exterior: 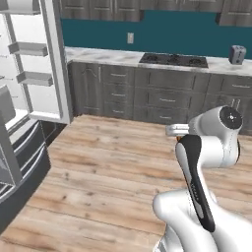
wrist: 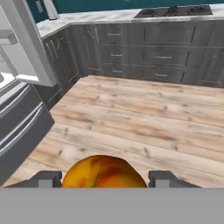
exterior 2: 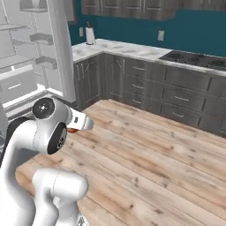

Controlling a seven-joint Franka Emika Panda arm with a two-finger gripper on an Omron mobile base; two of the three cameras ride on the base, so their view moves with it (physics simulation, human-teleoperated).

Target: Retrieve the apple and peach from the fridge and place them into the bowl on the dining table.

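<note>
The gripper point(wrist: 104, 179) is half open, its two fingers closed on either side of the orange peach point(wrist: 104, 173) to carry it above the wooden floor point(wrist: 144, 118). The fridge point(exterior: 29, 98) stands open at left, near the dark cabinets point(exterior: 162, 93).

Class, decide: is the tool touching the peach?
Touching. In the hand view the peach sits between the tool's two fingertips, filling the space with no visible gap either side.
</note>
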